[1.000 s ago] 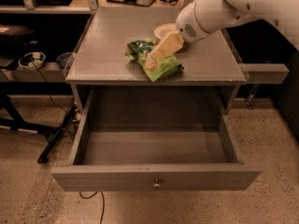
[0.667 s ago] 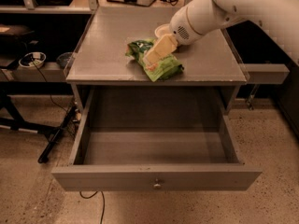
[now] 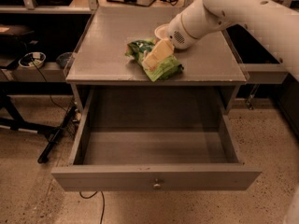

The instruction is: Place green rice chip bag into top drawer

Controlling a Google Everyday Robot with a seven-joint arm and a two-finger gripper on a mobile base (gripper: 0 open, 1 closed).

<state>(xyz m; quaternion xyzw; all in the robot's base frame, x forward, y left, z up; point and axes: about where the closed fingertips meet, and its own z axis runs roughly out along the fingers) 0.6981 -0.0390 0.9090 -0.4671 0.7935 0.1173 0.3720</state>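
A crinkly, shiny green snack pouch, the green rice chip bag [image 3: 167, 70], lies flat on the matte grey top of the wooden bench [image 3: 112, 36], towards its front edge and a little right of centre. Its foil is creased and folded, with pale markings on the upper left end.

The pale cream, wedge-shaped pincer [image 3: 156, 55] is over the bag, covering its middle. Whether it is apart or clamped on the pouch cannot be told from this view. Behind it sits a rounded white wrist housing with a small perforated grille, joined to the smooth, thick white arm [image 3: 229, 6] that reaches in from the upper right.

A white round bowl [image 3: 161, 31] stands just behind the bag, partly hidden by the wrist.

Below the bench top, the wide, shallow grey top drawer [image 3: 107, 177] is pulled fully out. Its flat front panel carries one small round brass knob [image 3: 157, 185] at the centre, and its plain board floor is in shadow. The speckled tan stone floor [image 3: 28, 195] lies underneath.
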